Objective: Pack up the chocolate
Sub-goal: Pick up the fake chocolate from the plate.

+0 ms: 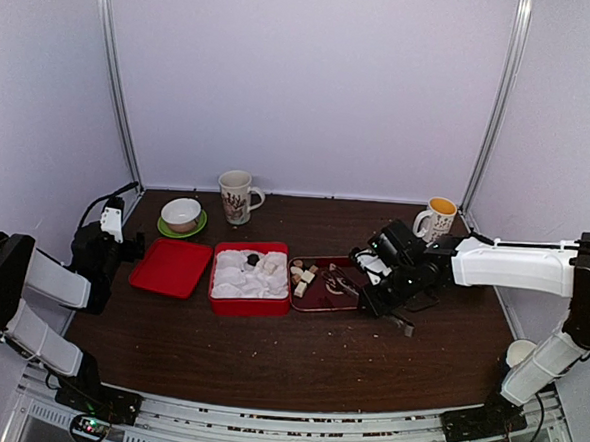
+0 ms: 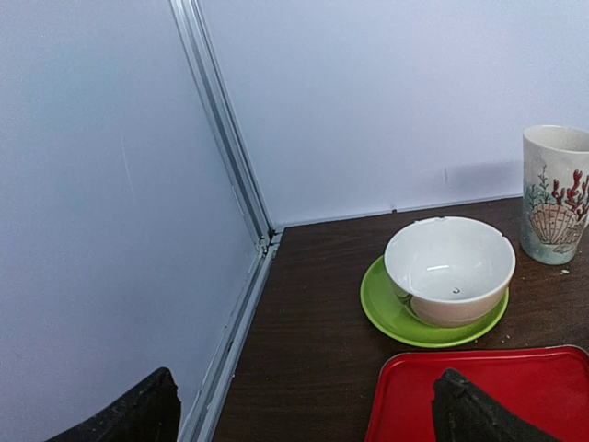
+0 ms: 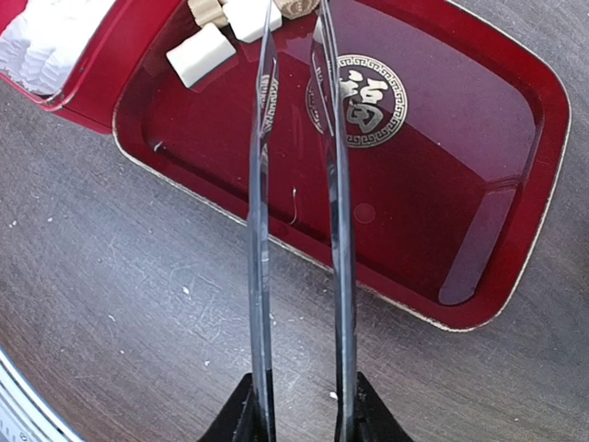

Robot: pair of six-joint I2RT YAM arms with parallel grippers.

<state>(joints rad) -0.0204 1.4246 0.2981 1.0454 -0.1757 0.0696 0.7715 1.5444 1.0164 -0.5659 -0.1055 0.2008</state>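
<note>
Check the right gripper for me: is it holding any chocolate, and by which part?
Nothing is held. The right gripper has a narrow empty gap between its fingers, above the dark red tray; the chocolate lies just beside them, ungripped.

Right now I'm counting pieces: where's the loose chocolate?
Top view: chocolate clusters at the left end of the dark red tray, beside the red box.

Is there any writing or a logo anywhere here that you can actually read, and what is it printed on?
"福": a single gold Chinese character inside a round patterned border, on the floor of the dark red tray, seen in the right wrist view.
The seashell mug carries only a shell and coral picture, no words.
The mug with the yellow inside has dark markings too small to read.
Nothing else shows any text.
</note>
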